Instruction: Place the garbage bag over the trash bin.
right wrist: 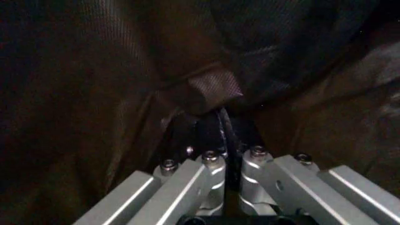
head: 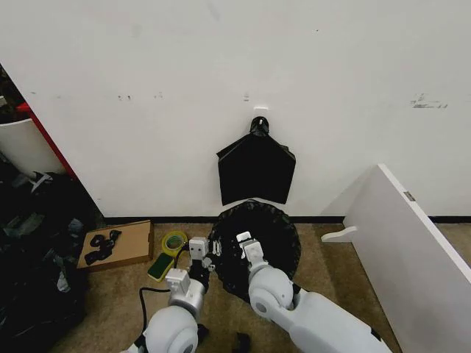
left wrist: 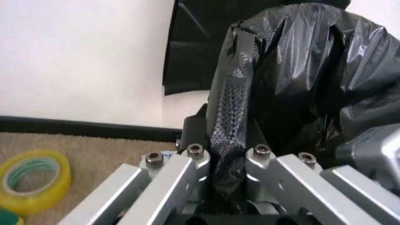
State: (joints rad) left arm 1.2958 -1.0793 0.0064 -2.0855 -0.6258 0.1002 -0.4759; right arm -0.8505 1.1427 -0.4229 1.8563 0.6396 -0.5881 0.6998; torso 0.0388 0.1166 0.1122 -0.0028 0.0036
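Fingers (left wrist: 230, 154) pinching crinkly glossy garbage bag (head: 257, 239)

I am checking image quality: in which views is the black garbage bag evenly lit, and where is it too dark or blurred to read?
Head view: even room light; the garbage bag reads as a dark mass with little detail. Left wrist view: bright, the crinkly film clear where the left gripper pinches a fold, and the tape roll soft. Right wrist view: dim and brownish; the right gripper sits deep in dark film.
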